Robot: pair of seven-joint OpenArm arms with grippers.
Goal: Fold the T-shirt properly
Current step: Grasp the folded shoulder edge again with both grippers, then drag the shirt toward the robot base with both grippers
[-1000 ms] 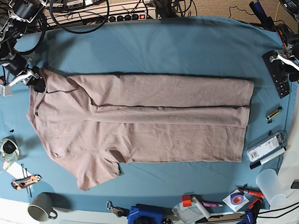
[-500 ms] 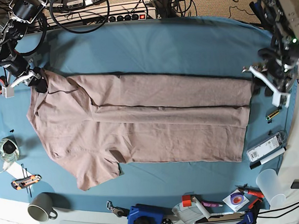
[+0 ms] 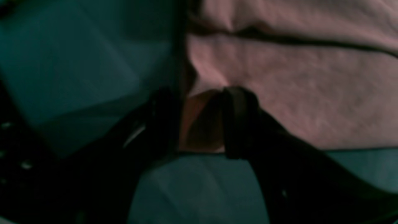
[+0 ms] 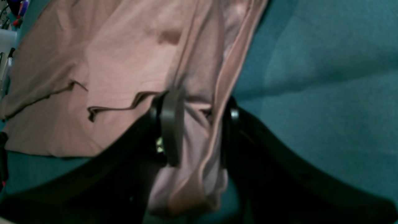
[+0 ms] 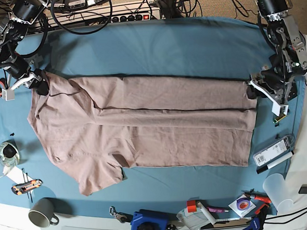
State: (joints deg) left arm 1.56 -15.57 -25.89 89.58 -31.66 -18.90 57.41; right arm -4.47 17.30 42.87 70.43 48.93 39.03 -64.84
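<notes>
left hand [image 5: 254, 89] has reached the t-shirt [image 5: 159, 125] hem, open astride it; right hand [image 5: 37, 83] grips collar.

Robotics lab or workshop bench. Desk covered with a teal cloth [image 5: 154, 47]; power strip [image 5: 132, 16] and looped black cables [image 5: 80, 23] along the far edge. Near edge cluttered: blue tool [image 5: 148, 223], tape roll [image 5: 242, 205], marker [image 5: 274, 163], plastic cup [image 5: 278, 188]. Grey mug [image 5: 42, 213] at the near left corner, box cutter [image 5: 26, 186] beside it.
</notes>
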